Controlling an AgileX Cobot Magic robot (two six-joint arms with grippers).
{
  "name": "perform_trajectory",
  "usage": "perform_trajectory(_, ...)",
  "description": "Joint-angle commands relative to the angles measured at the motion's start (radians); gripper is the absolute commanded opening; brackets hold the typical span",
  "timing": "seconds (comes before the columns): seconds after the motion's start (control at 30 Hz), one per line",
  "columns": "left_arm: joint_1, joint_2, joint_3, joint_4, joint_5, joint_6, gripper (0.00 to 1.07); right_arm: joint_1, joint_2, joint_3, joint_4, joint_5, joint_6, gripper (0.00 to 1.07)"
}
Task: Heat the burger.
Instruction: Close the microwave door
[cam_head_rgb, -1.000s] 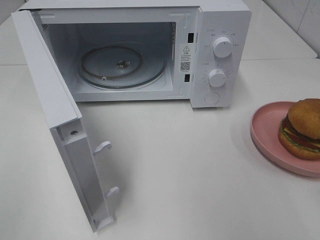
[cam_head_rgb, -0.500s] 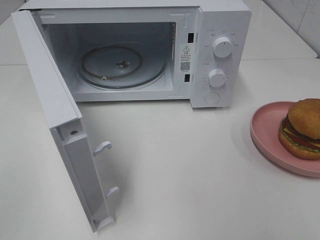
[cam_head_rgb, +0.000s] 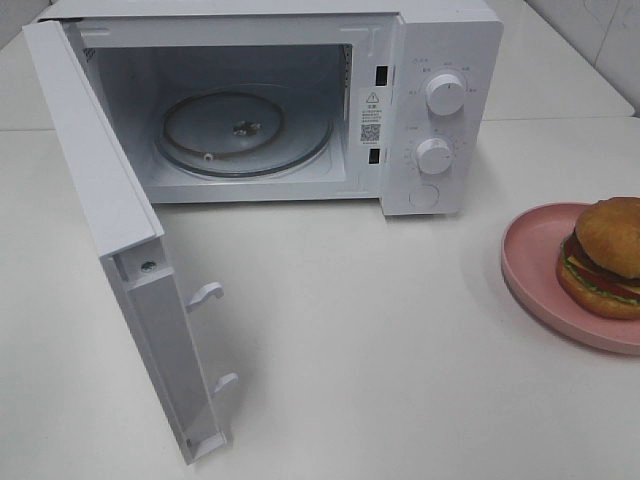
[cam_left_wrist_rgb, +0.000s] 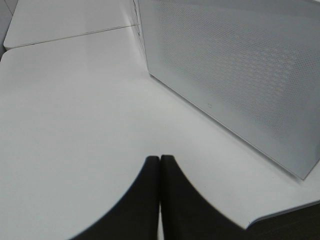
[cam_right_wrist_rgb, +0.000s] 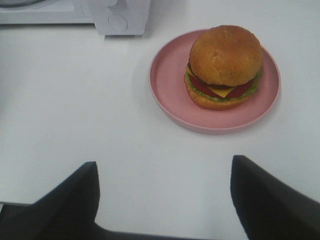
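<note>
The burger (cam_head_rgb: 603, 257) (cam_right_wrist_rgb: 224, 66), golden bun over cheese, tomato and lettuce, sits on a pink plate (cam_head_rgb: 530, 270) (cam_right_wrist_rgb: 170, 85) at the right edge of the high view. The white microwave (cam_head_rgb: 440, 60) stands at the back with its door (cam_head_rgb: 100, 200) swung wide open and the glass turntable (cam_head_rgb: 243, 133) bare. My right gripper (cam_right_wrist_rgb: 164, 172) is open over the table, well short of the plate, nothing between its fingers. My left gripper (cam_left_wrist_rgb: 160, 159) is shut, its fingertips pressed together, beside the outer face of the microwave door (cam_left_wrist_rgb: 240, 70). Neither gripper shows in the high view.
The open door (cam_head_rgb: 160, 350) juts out toward the front left of the white table (cam_head_rgb: 380, 350). Two knobs (cam_head_rgb: 444, 93) and a round button sit on the microwave's right panel. A seam between two tabletops (cam_left_wrist_rgb: 70, 37) runs under the microwave.
</note>
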Motion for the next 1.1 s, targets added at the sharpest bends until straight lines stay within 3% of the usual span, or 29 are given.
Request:
perform_trajectory(0.03,0.002,-0.020,0.003,-0.001,-0.014,-0.004,0.00,-0.008,-0.076,0.006,0.000,-0.012,-0.016,0.70)
perform_trajectory(0.17,0.002,-0.020,0.003,-0.001,-0.014,-0.004,0.00,-0.008,-0.170,0.012,0.000,-0.007,-0.014,0.70)
perform_trajectory(0.63,0.002,-0.004,-0.023,0.006,-0.064,0.000,0.00,-0.008,-0.173,0.012,0.006,-0.007,-0.018,0.69)
perform_trajectory(0.83,0.002,0.079,-0.010,0.000,-0.237,0.000,0.00,-0.008,-0.173,0.012,0.006,-0.007,-0.018,0.69)
perform_trajectory(1.1,0.002,0.306,0.033,0.000,-0.458,0.000,0.00,-0.008,-0.173,0.012,0.006,-0.007,-0.018,0.69)
